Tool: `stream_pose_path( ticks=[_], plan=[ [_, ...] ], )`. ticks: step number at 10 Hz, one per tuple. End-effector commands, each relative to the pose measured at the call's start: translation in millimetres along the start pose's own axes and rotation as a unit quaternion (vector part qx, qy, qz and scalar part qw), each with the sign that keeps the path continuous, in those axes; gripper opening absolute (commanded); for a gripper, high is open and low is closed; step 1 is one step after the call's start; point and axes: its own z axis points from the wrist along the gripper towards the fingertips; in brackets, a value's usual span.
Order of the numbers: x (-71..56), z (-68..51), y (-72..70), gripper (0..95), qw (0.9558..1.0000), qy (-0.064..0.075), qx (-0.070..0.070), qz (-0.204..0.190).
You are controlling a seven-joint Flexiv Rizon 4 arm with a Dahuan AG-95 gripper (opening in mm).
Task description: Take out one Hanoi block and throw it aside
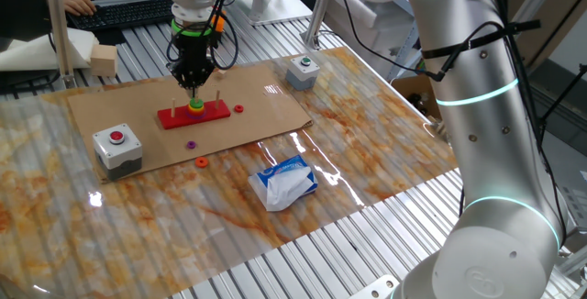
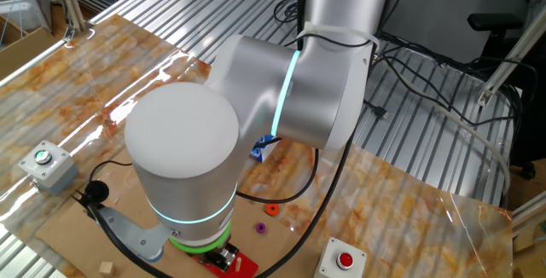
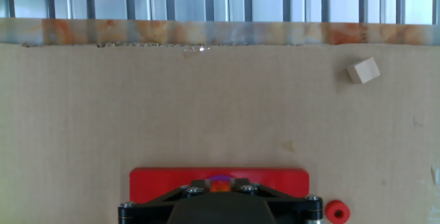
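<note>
Fingers (image 1: 193, 87) hang straight down over the middle peg of the red base (image 1: 193, 114), tips just above the small stack of rings (image 1: 196, 106) threaded there. Gap between the tips: cannot tell. The fixed view is too coarse, and in the hand view the black mount fills the bottom edge and hides them. No ring appears to be held.

Stack: green and yellow show from the side; the hand view shows a purple and orange sliver (image 3: 220, 181) right at the mount, so the top ring sits almost directly under the tool axis. Alignment looks good.

Base lies on a cardboard sheet (image 1: 110, 106) on the table (image 1: 385, 143). Loose rings already lie off the pegs: a red one (image 1: 238, 109) just beside the base's right end, a purple one (image 1: 191, 144) and an orange one (image 1: 201, 162) in front of it.

Judgement: step in hand is opening the fingers above the top ring, grasp not yet made. To do it well:
- keep the peg centred between the tips, so they straddle it and pinch the ring's rim
- go down only to the top ring, not the one below
- close gently; the ring is small and may pop out
- lift straight up until clear of the peg tip, since any tilt could bind or drag the base
- toss toward bare cardboard, away from the grey button box (image 1: 117, 147)
</note>
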Motion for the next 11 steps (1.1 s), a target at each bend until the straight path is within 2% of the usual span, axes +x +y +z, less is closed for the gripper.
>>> stream_pose_path(
  ticks=[1, 3, 11],
  plan=[
    [-1.2, -0.2, 0.1, 0.0, 1.0000, -0.002, 0.000, 0.002],
    [-0.7, -1.6, -0.4, 38.0, 1.0000, -0.003, 0.002, 0.006],
    [0.1, -2.7, -1.0, 38.0, 0.9999, -0.004, 0.002, 0.012]
  ],
)
